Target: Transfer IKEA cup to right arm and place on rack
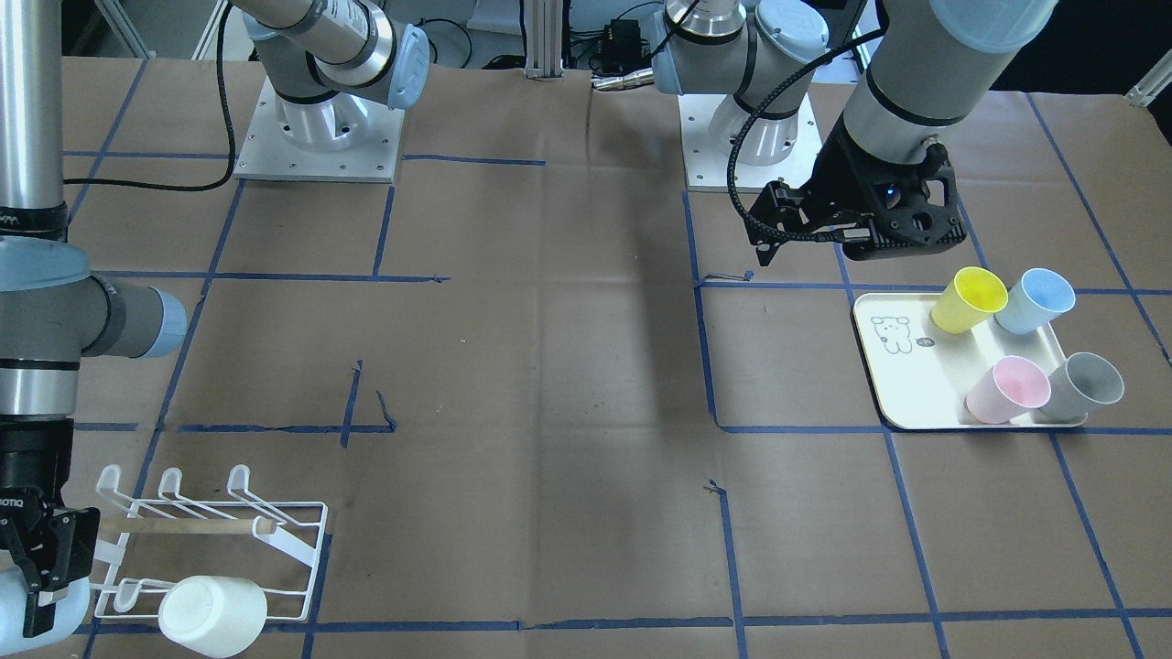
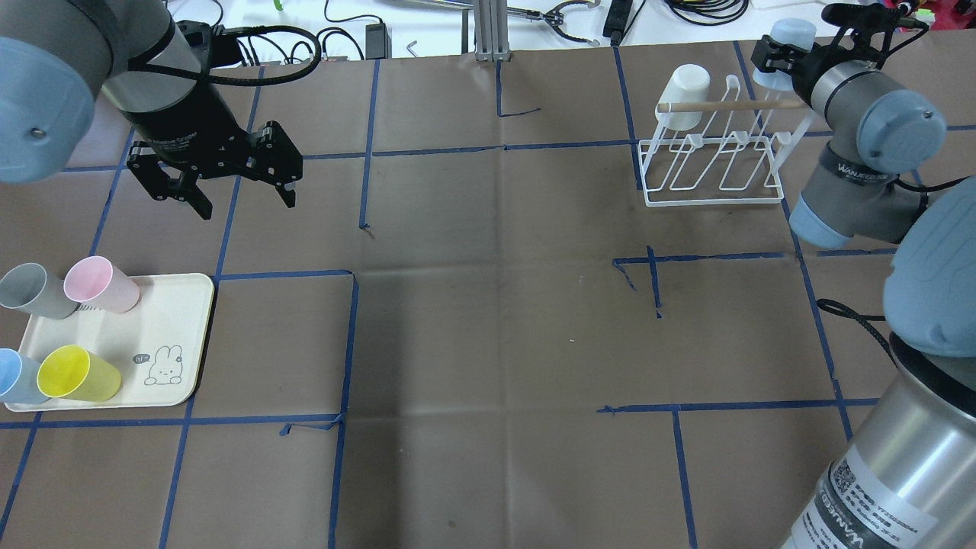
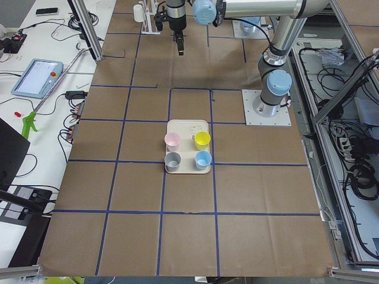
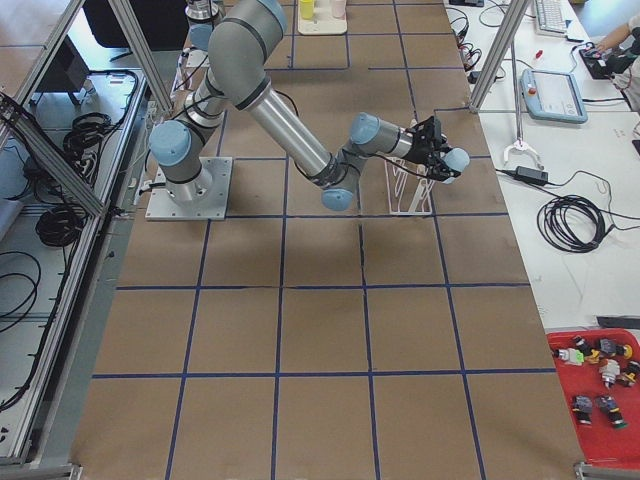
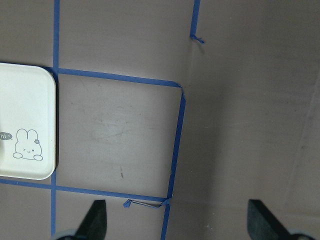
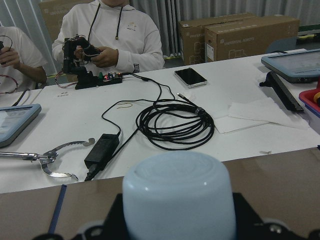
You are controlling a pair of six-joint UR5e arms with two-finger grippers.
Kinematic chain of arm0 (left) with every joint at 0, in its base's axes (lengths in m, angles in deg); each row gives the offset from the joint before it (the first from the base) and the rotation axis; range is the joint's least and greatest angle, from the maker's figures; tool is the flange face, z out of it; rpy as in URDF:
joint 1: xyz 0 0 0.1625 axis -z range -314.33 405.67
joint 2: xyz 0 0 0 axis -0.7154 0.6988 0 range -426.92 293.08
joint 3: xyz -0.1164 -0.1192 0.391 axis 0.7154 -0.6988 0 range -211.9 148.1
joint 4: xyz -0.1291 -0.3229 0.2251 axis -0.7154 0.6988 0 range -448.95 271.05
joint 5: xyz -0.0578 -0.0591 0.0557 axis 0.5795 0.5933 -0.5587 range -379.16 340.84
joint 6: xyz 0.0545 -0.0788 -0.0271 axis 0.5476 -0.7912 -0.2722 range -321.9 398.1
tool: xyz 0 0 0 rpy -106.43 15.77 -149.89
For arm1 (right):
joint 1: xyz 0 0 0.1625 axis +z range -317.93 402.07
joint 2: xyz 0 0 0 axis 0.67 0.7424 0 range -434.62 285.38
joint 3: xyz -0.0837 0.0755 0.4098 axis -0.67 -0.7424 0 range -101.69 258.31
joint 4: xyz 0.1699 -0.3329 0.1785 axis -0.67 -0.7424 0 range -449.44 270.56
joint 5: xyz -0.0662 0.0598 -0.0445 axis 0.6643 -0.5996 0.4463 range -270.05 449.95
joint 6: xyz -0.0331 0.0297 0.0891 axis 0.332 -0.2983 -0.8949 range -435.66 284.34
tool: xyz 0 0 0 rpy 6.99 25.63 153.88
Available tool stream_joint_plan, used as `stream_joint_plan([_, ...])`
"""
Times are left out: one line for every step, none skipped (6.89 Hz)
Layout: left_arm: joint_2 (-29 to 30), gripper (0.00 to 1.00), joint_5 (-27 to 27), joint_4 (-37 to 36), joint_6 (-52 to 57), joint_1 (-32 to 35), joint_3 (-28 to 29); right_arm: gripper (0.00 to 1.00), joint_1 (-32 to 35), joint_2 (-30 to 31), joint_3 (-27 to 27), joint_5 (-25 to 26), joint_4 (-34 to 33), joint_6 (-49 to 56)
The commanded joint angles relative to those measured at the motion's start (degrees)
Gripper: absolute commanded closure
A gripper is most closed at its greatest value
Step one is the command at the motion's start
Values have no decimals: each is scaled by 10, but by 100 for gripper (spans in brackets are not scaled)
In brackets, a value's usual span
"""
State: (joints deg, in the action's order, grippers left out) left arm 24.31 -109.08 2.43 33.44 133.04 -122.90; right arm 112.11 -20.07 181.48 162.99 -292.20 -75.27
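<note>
A pale-blue IKEA cup (image 6: 177, 192) fills the bottom of the right wrist view, base toward the camera. My right gripper (image 2: 779, 55) is shut on this cup (image 2: 789, 32), holding it at the far right end of the white wire rack (image 2: 717, 164), beside the wooden dowel. A white cup (image 2: 686, 95) hangs on the rack's other end. My left gripper (image 2: 229, 191) hangs open and empty above the table, just beyond the cream tray (image 2: 179, 320). In the left wrist view its fingertips (image 5: 97, 220) spread wide over bare paper.
The tray holds a grey cup (image 2: 30, 290), a pink cup (image 2: 99, 284), a blue cup (image 2: 15, 375) and a yellow cup (image 2: 76, 374), all standing upright. Blue tape lines cross the brown table. Two people sit at a white bench with cables (image 6: 175, 122) behind the rack.
</note>
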Motion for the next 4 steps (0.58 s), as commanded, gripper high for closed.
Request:
stream_joint_plan([-4,0,12,-12,5,0,-1,1,0,0,9,0,0,-5])
stream_joint_plan([-4,0,12,-13,4,0,-1,0,0,0,9,-1,1,-2])
stream_joint_plan([-4,0,12,-13,4,0,-1,0,0,2,5,0,1,-2])
stream_joint_plan([-3,0,7,-13,7,0,-1,0,0,6,3,0,1,0])
